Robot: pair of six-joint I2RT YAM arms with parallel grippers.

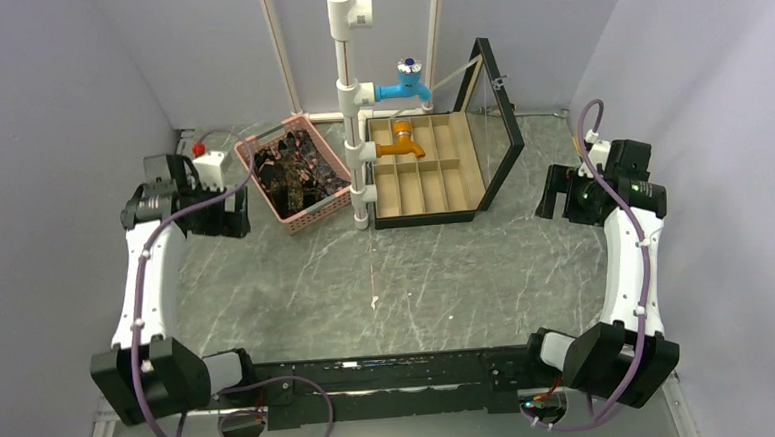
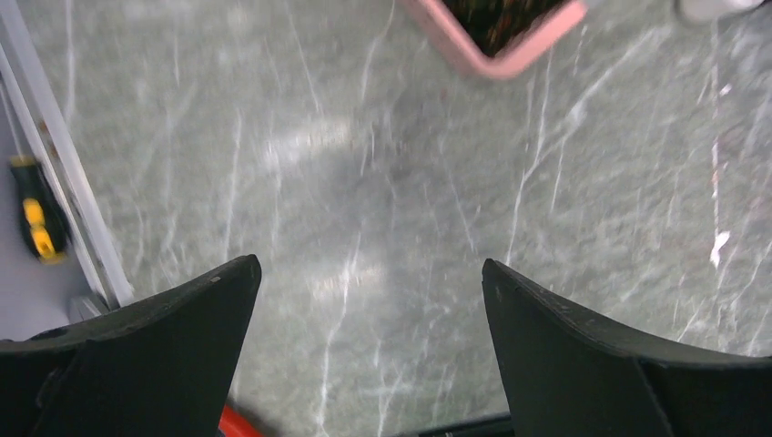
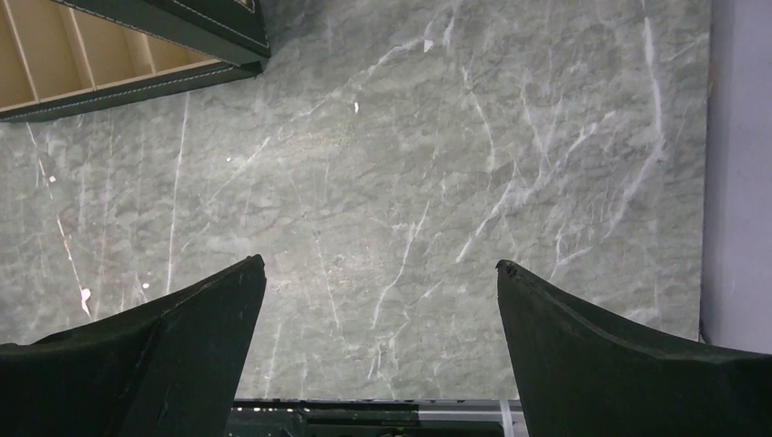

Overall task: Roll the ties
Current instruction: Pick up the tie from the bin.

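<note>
The ties (image 1: 296,166) lie bunched in a pink mesh basket (image 1: 260,145) at the back left of the table, dark fabric with a reddish-pink pattern. A corner of that basket (image 2: 510,59) with dark patterned fabric (image 2: 501,14) shows at the top of the left wrist view. My left gripper (image 1: 225,212) hangs just left of the basket, open and empty; its jaws stand wide apart over bare marble (image 2: 371,269). My right gripper (image 1: 561,197) is at the far right, open and empty over bare marble (image 3: 380,269).
A black divider box (image 1: 441,166) with tan compartments and a raised lid stands at the back right; its corner shows in the right wrist view (image 3: 137,55). A white pipe stand (image 1: 350,100) with a blue tap and an orange tap rises between basket and box. A white box (image 1: 211,166) at the back left is part of my left arm.
</note>
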